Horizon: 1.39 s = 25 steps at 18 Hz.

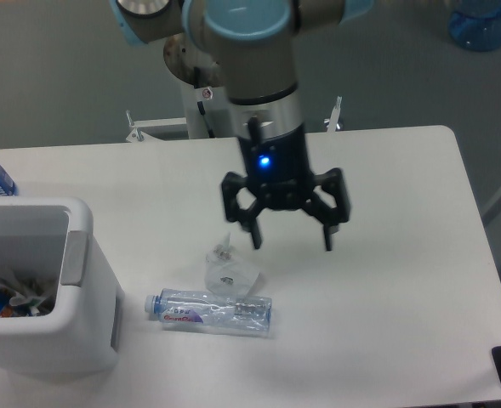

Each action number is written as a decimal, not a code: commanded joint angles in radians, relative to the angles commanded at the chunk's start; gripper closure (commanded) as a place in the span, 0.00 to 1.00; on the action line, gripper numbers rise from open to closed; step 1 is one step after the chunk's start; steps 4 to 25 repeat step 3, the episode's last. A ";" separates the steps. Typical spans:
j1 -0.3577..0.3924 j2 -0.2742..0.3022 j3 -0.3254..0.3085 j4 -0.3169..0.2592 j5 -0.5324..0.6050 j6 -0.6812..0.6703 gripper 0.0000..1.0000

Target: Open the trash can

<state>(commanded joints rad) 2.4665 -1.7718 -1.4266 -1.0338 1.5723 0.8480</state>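
Hand splayed wide, pointing down above table, empty.

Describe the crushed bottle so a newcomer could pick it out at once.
Start at the big white trash can at the table's left edge. Just right of it, a crushed clear bottle lies on its side, cap toward the can. Its purple label separates it from the crumpled clear wrapper just behind.

One fixed cam, high up, looks steeply down on the tabletop from its near edge twd the arm base at the far edge. Mid range (near-left and near-right corners cropped). No 2nd view.
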 joint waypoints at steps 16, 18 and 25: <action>0.018 0.003 -0.002 -0.011 0.000 0.026 0.00; 0.018 0.003 -0.002 -0.011 0.000 0.026 0.00; 0.018 0.003 -0.002 -0.011 0.000 0.026 0.00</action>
